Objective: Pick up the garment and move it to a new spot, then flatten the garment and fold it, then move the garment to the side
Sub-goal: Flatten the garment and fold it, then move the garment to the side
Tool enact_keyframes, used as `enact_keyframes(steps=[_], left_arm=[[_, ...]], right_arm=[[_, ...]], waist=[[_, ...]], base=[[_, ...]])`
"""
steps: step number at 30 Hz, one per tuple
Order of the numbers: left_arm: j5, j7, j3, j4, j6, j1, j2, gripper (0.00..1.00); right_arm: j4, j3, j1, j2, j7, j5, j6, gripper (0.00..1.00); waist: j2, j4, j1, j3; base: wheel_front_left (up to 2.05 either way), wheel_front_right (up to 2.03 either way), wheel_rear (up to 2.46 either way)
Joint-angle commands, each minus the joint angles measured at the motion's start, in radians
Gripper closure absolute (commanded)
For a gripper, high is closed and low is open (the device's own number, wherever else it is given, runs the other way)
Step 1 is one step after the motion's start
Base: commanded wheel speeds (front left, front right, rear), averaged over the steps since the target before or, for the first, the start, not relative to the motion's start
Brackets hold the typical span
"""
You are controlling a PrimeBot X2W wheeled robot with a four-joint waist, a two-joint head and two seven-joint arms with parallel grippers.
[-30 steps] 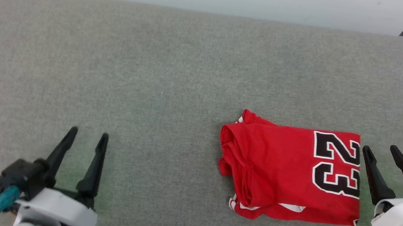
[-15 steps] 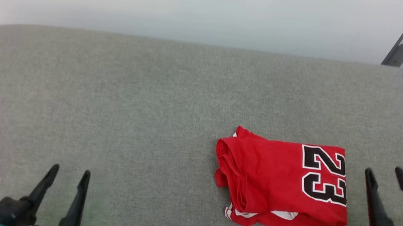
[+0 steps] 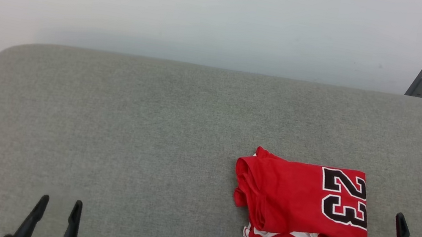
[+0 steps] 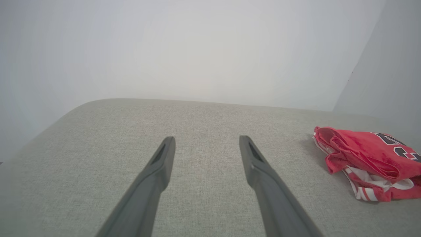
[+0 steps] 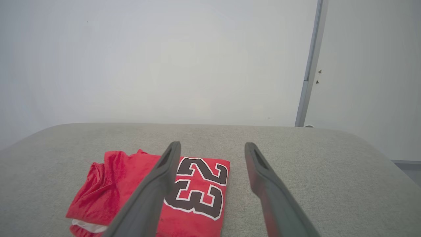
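From above the near edge, the head camera looks steeply down across the grey surface (image 3: 149, 125) toward the far white wall (image 3: 211, 15). The wrist cameras ride low behind the left pincer (image 4: 206, 139) and right pincer (image 5: 212, 144), facing that wall; all three views share the folded garment (image 3: 291, 200).

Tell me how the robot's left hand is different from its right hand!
The left hand sits far from the red shirt, over bare grey cushion; the right hand is just beside the shirt's 23 end. In the head view the left hand's fingers lean slightly rightward, while the right hand's fingers lean leftward. Alike: both hands are open, empty and dark-fingered, and neither touches the shirt.
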Motion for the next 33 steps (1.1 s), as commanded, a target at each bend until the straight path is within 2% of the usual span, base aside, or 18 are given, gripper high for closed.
enact_keyframes(steps=[1, 10, 24, 30, 33], left_arm=[[0.001, 0.001, 0.006, -0.019, 0.000, 0.021, -0.006, 0.00], [-0.003, 0.001, 0.023, -0.084, 0.000, 0.081, -0.028, 0.00], [0.009, 0.001, 0.021, -0.086, 0.000, 0.077, -0.037, 0.00], [0.012, 0.001, 0.011, -0.077, 0.000, 0.059, -0.045, 0.00], [0.018, 0.001, 0.001, -0.079, 0.000, 0.030, -0.046, 0.00]], right_arm=[[-0.023, -0.016, 0.027, 0.011, 0.011, -0.013, -0.002, 0.00], [-0.104, -0.070, 0.095, 0.039, 0.043, -0.023, -0.002, 0.00], [-0.132, -0.090, 0.101, 0.055, 0.059, -0.024, -0.002, 0.00], [-0.126, -0.039, 0.043, 0.021, 0.102, -0.016, -0.002, 0.00], [-0.098, 0.003, -0.025, -0.012, 0.192, 0.005, -0.002, 0.00]], waist=[[0.0000, 0.004, 0.0000, -0.004], [0.0000, 0.011, 0.0000, -0.008], [0.0000, 0.020, 0.0000, -0.010], [0.0000, 0.021, 0.0000, 0.013], [0.0000, 0.022, 0.0000, 0.044]], base=[[0.00, 0.00, 0.00], [0.00, 0.00, 0.00], [0.00, 0.00, 0.00], [0.00, 0.00, 0.00], [0.00, 0.00, 0.00]])
